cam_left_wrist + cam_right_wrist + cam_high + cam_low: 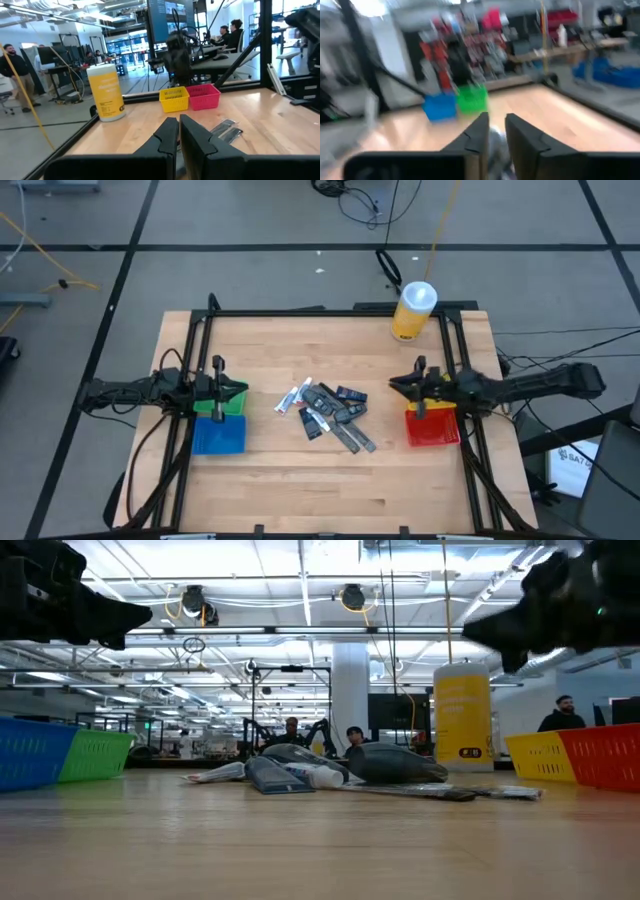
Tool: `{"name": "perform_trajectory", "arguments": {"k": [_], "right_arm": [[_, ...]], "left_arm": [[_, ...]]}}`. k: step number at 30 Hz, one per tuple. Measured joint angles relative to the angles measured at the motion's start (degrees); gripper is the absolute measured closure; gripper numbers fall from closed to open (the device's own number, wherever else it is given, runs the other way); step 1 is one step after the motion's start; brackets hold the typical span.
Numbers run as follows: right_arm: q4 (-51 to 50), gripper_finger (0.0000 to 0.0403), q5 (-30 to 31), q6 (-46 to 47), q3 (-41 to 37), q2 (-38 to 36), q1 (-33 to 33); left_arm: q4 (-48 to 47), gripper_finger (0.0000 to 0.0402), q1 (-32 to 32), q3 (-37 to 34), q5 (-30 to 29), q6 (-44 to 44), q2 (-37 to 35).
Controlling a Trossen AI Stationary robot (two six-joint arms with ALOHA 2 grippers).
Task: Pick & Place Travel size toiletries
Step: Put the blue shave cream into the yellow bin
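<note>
The travel size toiletries point(325, 412) lie in a loose pile on the wooden table's middle: white-and-blue tubes point(293, 398), dark flat packets point(345, 393) and grey slim sticks point(352, 438). The pile also shows in the low view point(320, 775) and the left wrist view point(225, 131). My left gripper point(243, 390) hovers left of the pile, shut and empty, its fingers point(170, 135) almost together. My right gripper point(393, 383) hovers right of the pile, empty, with a narrow gap between its fingers point(480, 132).
A green bin point(205, 406) and a blue bin point(218, 435) stand under the left arm. A yellow bin point(440, 392) and a red bin point(432, 428) stand under the right arm. A big yellow bottle with a white cap point(413, 310) stands at the far right.
</note>
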Motion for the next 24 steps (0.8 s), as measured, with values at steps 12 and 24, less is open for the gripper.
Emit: {"name": "perform_trajectory", "arguments": {"k": [12,24], "right_arm": [[-4.78,0.0204,-1.15,-2.13,15.04,26.18,-2.83],[-21.67,0.0123,-13.5,-4.16,33.55,47.67,-7.53]], "left_arm": [[4.5,0.0378,0.02,-0.01,-1.49,-9.97,0.02],[3.34,0.0378,0.02,-0.01,-2.24,-11.43,6.73]]}}
